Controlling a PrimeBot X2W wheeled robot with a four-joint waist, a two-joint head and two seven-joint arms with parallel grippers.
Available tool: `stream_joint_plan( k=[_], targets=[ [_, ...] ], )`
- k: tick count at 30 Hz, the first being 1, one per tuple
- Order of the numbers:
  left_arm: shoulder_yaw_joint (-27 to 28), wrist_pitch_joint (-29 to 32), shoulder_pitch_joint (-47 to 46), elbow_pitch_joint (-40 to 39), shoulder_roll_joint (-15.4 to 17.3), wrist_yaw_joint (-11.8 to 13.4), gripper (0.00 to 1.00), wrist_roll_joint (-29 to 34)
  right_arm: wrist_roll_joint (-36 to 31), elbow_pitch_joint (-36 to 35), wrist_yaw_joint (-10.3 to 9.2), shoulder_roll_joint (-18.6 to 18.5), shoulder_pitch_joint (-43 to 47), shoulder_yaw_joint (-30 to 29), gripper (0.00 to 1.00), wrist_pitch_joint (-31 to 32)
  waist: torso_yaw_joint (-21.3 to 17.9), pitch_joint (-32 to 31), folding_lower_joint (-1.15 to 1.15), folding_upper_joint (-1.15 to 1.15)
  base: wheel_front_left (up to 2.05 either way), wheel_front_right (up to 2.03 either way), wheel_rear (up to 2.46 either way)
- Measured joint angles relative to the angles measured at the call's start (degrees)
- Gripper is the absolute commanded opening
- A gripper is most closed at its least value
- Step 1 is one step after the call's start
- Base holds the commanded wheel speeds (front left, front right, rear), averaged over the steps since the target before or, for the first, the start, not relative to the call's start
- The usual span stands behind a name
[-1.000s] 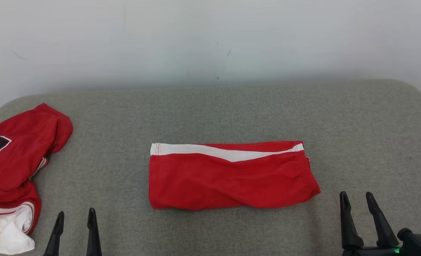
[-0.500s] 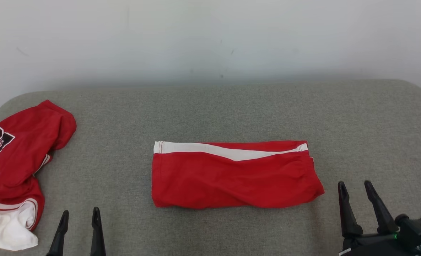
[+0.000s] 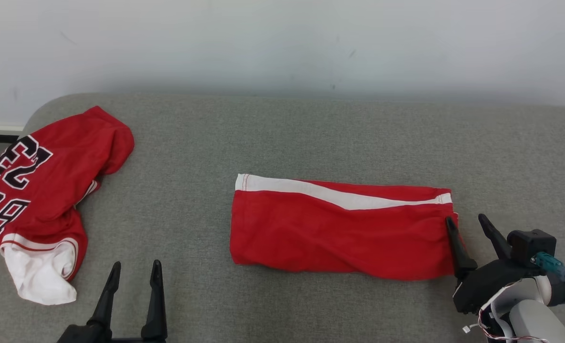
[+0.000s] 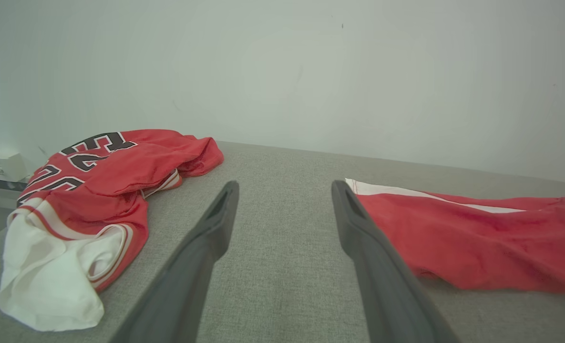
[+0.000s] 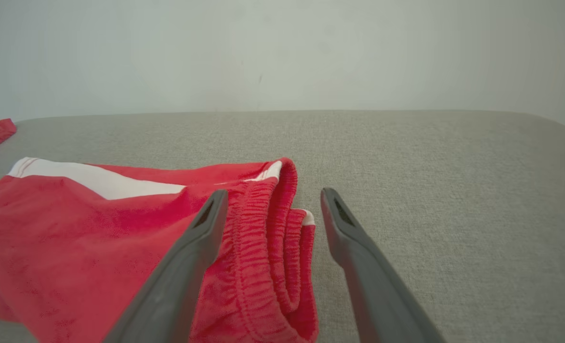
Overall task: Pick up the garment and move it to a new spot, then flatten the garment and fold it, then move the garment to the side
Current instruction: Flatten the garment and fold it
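Lower left, left hand [image 3: 137,263] sits open and empty. Right hand [image 3: 466,219], also open, has slid up from lower right to the waistband end of the folded red shorts [image 3: 339,233] mid-frame, so the move-aside grab looks next

shorts [image 4: 477,247]: far end cut by left wrist view's edge | jersey [image 3: 58,190]: lettering partly hidden in folds
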Motion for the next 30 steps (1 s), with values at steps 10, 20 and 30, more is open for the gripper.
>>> stream_joint_plan(
  k=[10,20,30],
  targets=[
    [-1.5,0.0,-1.0,0.2,0.0,0.1,1.0,-0.6,2.5,16.6,0.0,0.0,-7.0,1.1,1.0,0.1,2.3,1.8,0.01,0.0,0.0,0.0,0.0],
    [-1.6,0.0,-2.2,1.0,0.0,0.1,1.0,-0.6,10.2,24.9,0.0,1.7,-11.4,4.2,0.0,2.6,2.2,2.7,0.0,0.0,0.0,0.0,0.0],
    [-0.9,0.0,-2.3,1.3,0.0,0.1,1.0,-0.6,15.8,24.8,0.01,-6.4,-13.7,8.2,0.0,2.5,0.0,2.2,0.0,0.0,0.0,0.0,0.0]
  ],
)
